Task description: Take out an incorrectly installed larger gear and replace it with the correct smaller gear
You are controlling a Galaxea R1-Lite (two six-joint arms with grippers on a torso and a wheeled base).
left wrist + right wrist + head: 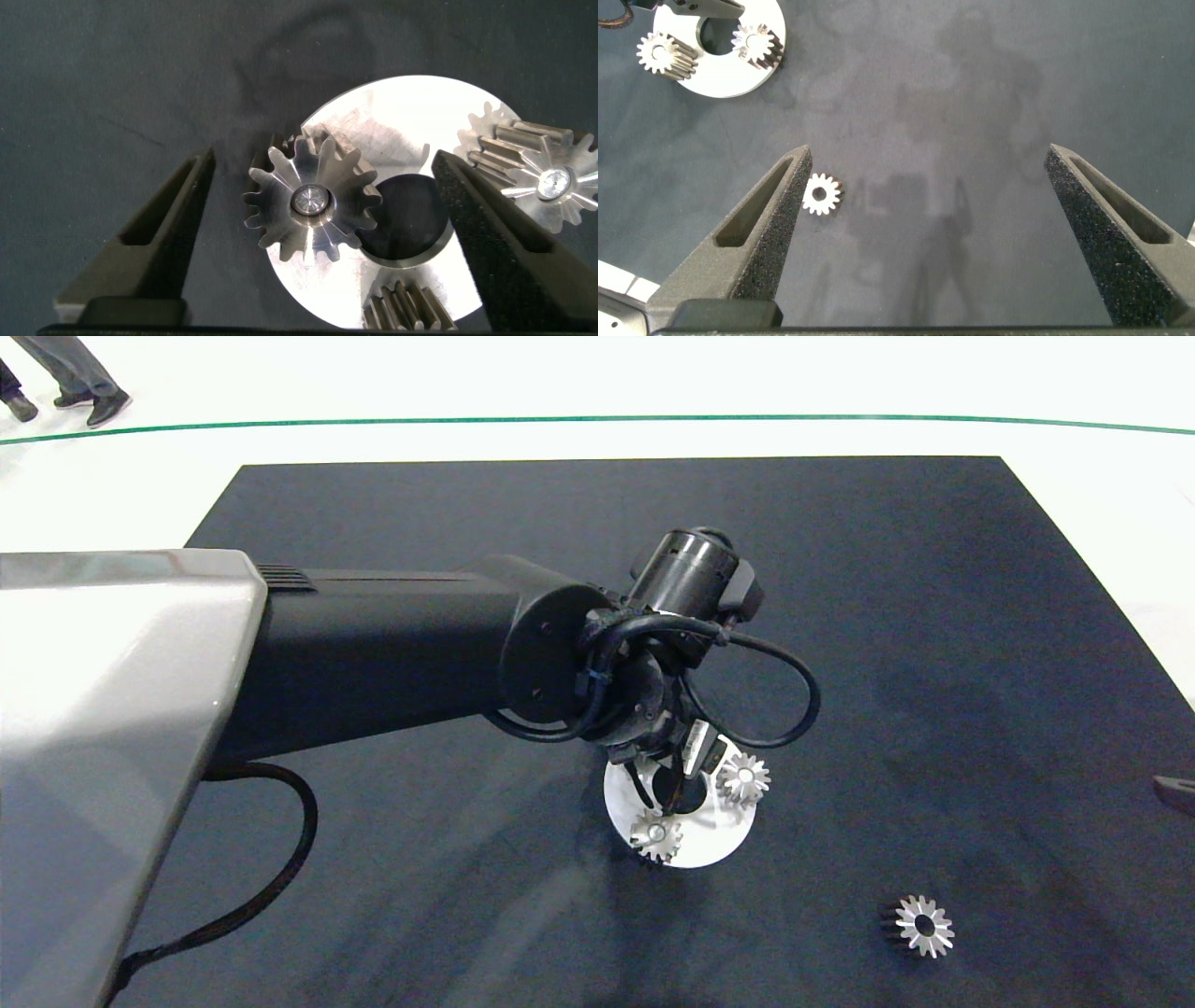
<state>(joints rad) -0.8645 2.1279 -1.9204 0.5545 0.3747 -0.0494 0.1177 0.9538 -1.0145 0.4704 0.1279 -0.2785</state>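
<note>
Left gripper (318,238): fingers spread wide, hovering over round white base plate (714,845); nothing clamped.
Larger gear (311,203): one, seated on plate, between spread fingers, untouched.
Other silver gears on plate: two (547,173) (408,308), beside the far finger.
Smaller gear (923,925): one, flat on dark mat (934,663), well apart from left gripper.
Right gripper (924,238): fingers wide apart, empty, above mat; smaller gear just beside one fingertip in wrist view.

No words, nos. or signs could be read anywhere, not on the gears, arms, plate or mat.
</note>
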